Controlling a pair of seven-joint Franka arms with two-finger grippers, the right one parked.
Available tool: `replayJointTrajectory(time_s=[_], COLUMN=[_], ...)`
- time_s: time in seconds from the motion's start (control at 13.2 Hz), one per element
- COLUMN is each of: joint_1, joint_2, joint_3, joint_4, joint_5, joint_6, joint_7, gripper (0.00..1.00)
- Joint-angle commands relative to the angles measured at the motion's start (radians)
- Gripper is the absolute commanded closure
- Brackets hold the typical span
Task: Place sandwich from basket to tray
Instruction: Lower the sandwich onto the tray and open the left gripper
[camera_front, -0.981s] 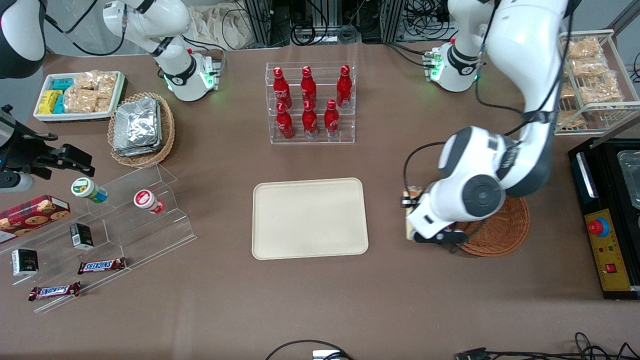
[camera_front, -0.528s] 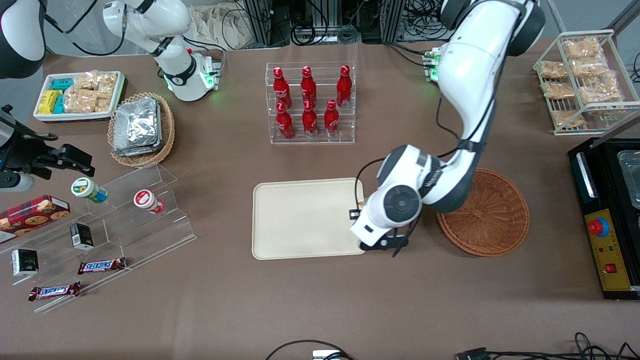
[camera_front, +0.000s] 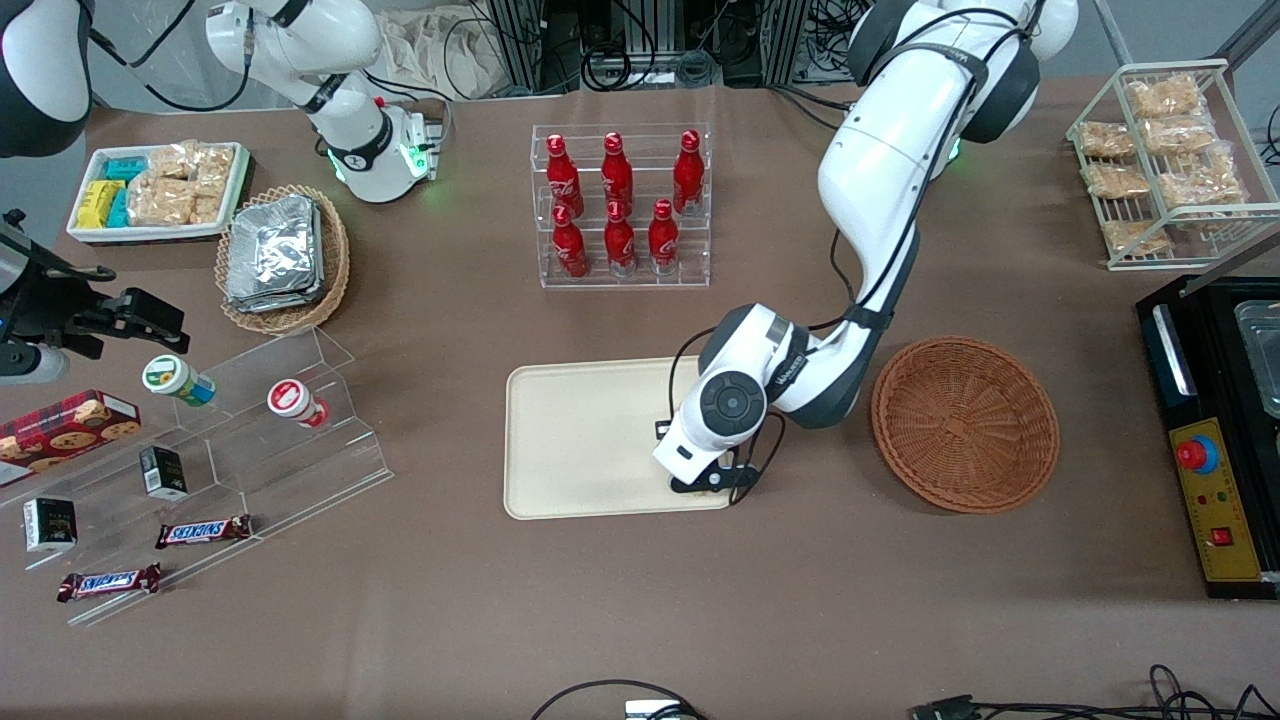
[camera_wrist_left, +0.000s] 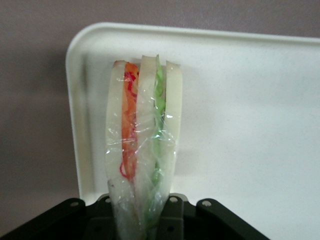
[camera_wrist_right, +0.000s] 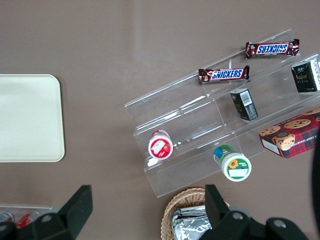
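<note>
The white left arm bends down from its base and reaches over the flat cream-beige rectangular tray (camera_front: 590, 440). Its gripper (camera_front: 703, 487) hangs above the tray's corner nearest the round reddish-brown wicker basket (camera_front: 965, 423), fingers closed on the wrapped triangular sandwich (camera_wrist_left: 142, 150).

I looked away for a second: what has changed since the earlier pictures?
The gripper, shut on the sandwich, travelled from above the basket to above the tray. Basket and tray did not shift.
</note>
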Motion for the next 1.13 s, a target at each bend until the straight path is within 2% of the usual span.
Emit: replayJointTrajectory(time_s=[0.0, 0.3, 0.53, 0.6, 0.68, 0.91, 1.06], joint_1=[-0.011, -0.01, -0.013, -0.013, -0.013, -0.005, 0.047], joint_2=[0.016, 0.004, 0.008, 0.008, 0.005, -0.044, -0.135], joint_3=[0.012, 0.015, 0.014, 0.014, 0.014, 0.019, 0.019], joint_4=[0.04, 0.041, 0.032, 0.032, 0.032, 0.038, 0.035], joint_5=[-0.005, 0.015, 0.017, 0.017, 0.018, 0.023, 0.017], joint_6=[-0.014, -0.127, -0.134, -0.132, -0.131, -0.146, -0.228], joint_7=[-0.015, 0.017, 0.015, 0.017, 0.02, 0.018, 0.023], gripper=[1.0, 1.0, 1.0, 0.86, 0.02, 0.0, 0.0])
